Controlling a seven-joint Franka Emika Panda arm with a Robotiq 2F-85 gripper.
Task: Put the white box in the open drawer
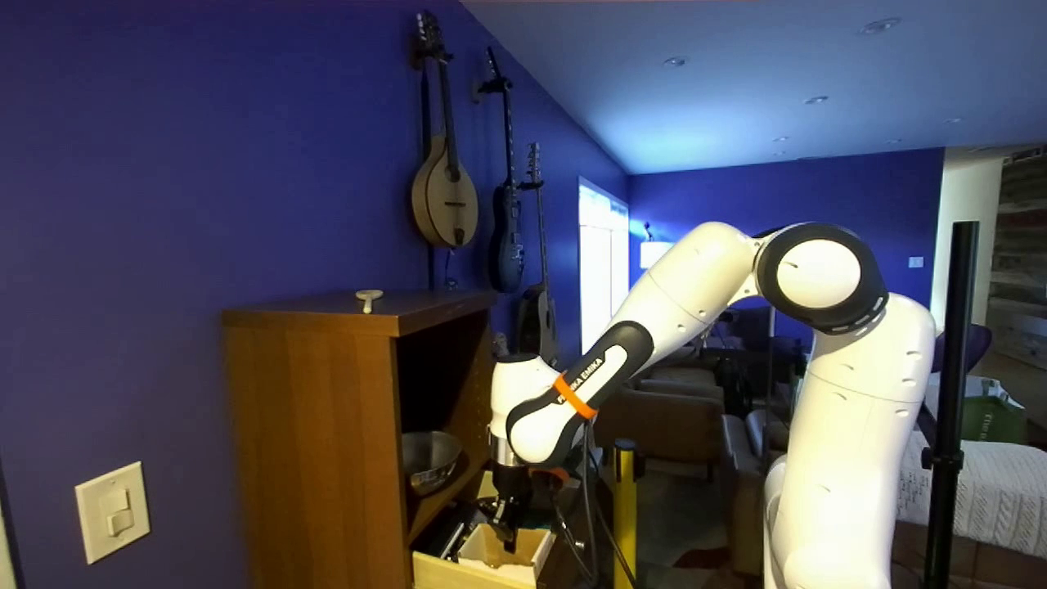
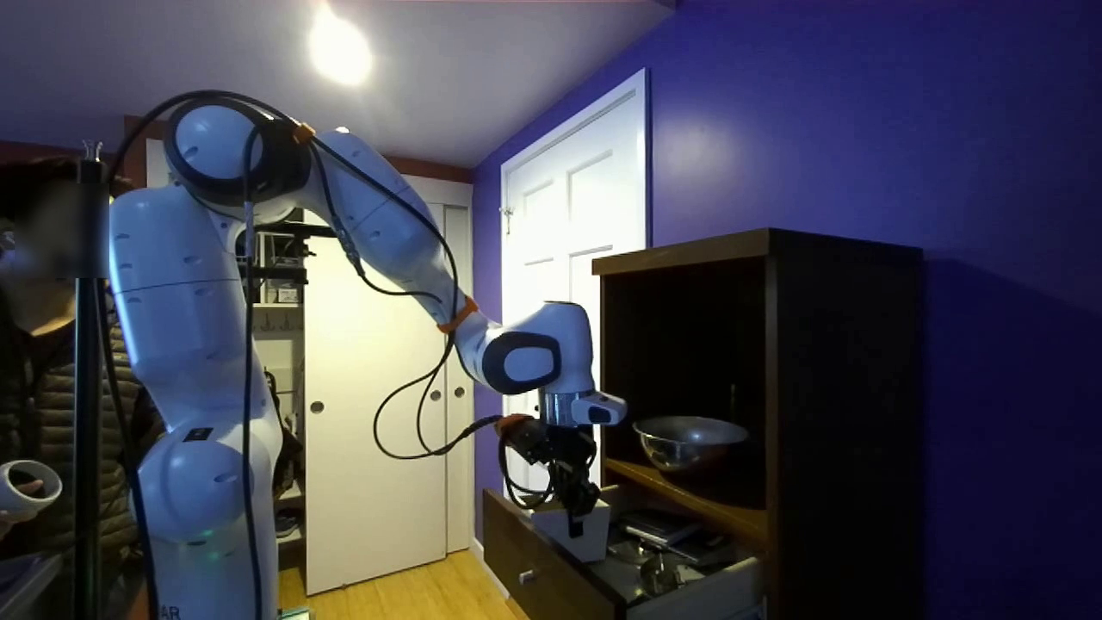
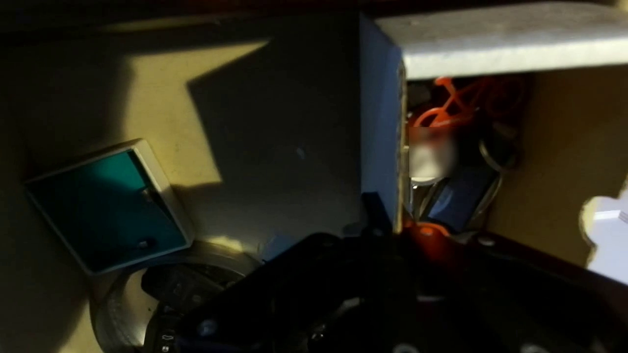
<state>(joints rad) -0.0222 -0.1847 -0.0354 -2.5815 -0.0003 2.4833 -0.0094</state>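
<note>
The white box (image 1: 503, 570) has an open top and stands upright within the open drawer (image 1: 438, 573). In an exterior view the box (image 2: 594, 541) is close behind the drawer's brown front (image 2: 542, 551). My gripper (image 1: 509, 536) points down at the box's edge. In the wrist view my gripper (image 3: 392, 225) straddles one wall of the white box (image 3: 380, 122), a dark finger against its outer face. The other fingertip is mostly lost in the dark. An orange bicycle-shaped item (image 3: 454, 103) shows inside the box. Whether the box rests on the drawer bottom cannot be told.
The brown cabinet (image 1: 311, 425) has a metal bowl (image 2: 689, 441) on the shelf above the drawer. A teal-lined small box (image 3: 108, 211) and a round dish with keys (image 3: 117, 318) lie in the drawer. A yellow post (image 1: 625, 507) stands beside the arm.
</note>
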